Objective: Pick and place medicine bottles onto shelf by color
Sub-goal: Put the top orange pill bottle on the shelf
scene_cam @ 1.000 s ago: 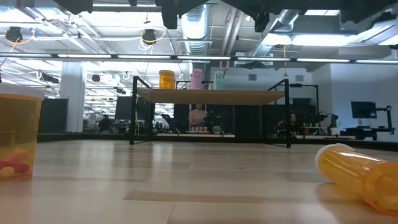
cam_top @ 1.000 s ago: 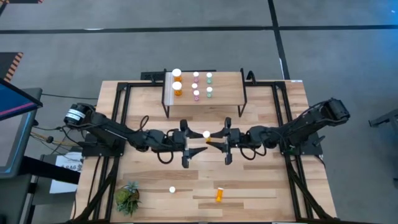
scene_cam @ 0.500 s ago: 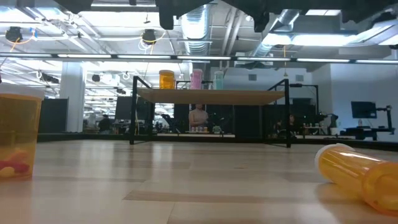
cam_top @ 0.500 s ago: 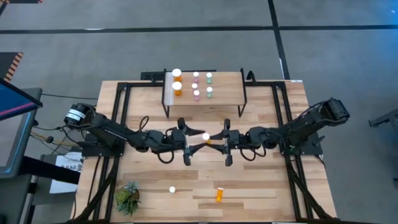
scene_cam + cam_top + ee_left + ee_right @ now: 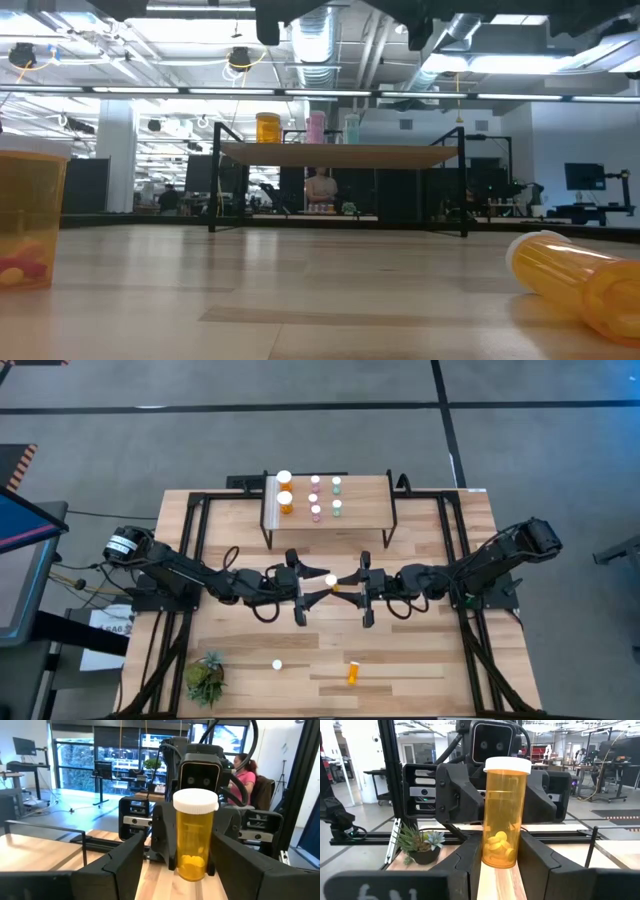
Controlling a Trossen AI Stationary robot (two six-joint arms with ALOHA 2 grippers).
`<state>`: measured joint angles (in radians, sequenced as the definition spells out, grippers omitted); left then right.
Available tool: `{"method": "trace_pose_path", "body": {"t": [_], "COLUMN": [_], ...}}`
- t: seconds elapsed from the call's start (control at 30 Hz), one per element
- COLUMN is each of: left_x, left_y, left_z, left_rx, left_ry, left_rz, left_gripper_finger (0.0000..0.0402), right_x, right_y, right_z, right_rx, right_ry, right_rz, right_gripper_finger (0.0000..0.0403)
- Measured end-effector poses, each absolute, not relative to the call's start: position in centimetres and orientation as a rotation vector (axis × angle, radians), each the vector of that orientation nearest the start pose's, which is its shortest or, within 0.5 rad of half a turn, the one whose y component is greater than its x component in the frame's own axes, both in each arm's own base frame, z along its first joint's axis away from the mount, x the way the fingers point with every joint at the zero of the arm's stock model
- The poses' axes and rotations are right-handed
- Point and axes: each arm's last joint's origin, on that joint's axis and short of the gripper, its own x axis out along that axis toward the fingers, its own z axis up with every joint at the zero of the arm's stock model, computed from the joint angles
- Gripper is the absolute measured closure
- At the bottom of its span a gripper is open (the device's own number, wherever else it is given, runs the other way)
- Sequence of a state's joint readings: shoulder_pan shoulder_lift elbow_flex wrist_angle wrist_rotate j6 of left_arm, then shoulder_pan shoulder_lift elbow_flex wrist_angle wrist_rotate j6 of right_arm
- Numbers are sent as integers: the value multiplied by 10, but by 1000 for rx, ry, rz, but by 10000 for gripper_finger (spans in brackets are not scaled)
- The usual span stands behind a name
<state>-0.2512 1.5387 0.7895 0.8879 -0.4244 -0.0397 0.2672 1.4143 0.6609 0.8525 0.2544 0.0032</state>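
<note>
the right claw (image 5: 345, 588) grips the upright orange bottle (image 5: 332, 580); the left claw (image 5: 316, 595), spread, straddles it head-on, equally near.

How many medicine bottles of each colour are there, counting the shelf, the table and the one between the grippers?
Orange bottles: 5
Pink bottles: 3
Green bottles: 2
Total: 10

No readable text, label, brand, number or sign anywhere; only blurred, cut-off pale marks on the dark plate (image 5: 380, 890) at the edge of the right wrist view, too incomplete to make out.
</note>
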Motion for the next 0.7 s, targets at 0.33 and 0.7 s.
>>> {"method": "trace_pose_path", "body": {"t": [0.33,0.7], "left_x": [318,318], "left_y": [-72,-71], "left_z": [260,260], "left_rx": [-83,-89], "left_ry": [-161,-160], "left_rz": [69,98], "left_gripper_finger": [225,229], "right_x": [286,287], "right_y": [72,70], "right_z": [251,253], "right_rx": [80,83], "right_ry": [-115,-149], "right_rz": [69,52], "right_gripper_finger": [275,276]}}
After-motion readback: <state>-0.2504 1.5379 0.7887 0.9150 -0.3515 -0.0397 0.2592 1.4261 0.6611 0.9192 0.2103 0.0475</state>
